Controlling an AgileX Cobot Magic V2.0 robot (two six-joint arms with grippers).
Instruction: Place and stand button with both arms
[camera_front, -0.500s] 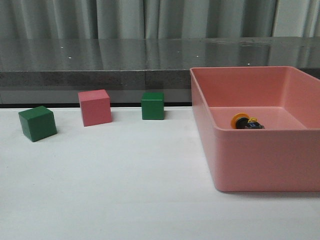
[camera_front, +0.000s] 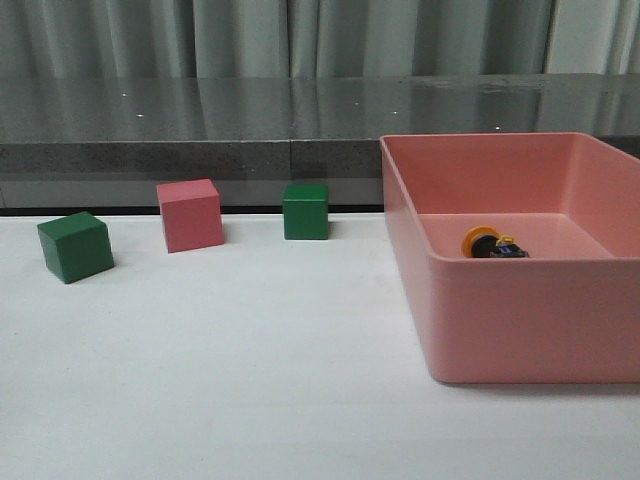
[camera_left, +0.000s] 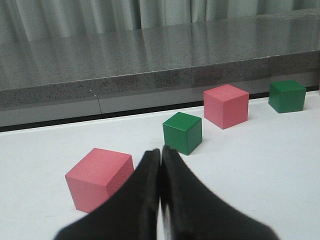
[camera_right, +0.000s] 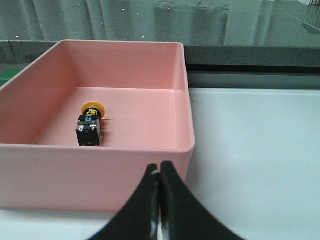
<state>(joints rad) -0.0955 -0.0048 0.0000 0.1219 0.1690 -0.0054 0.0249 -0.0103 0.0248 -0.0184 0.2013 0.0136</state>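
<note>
The button, with a yellow cap and a black and blue body, lies on its side on the floor of the pink bin. It also shows in the right wrist view, inside the bin. My right gripper is shut and empty, outside the bin's near wall, apart from the button. My left gripper is shut and empty above the white table, between a pink cube and a green cube. Neither arm shows in the front view.
In the front view, a green cube, a pink cube and another green cube stand at the back left of the white table. A dark stone ledge runs behind the table. In the left wrist view, a second pink cube and a far green cube stand further off.
</note>
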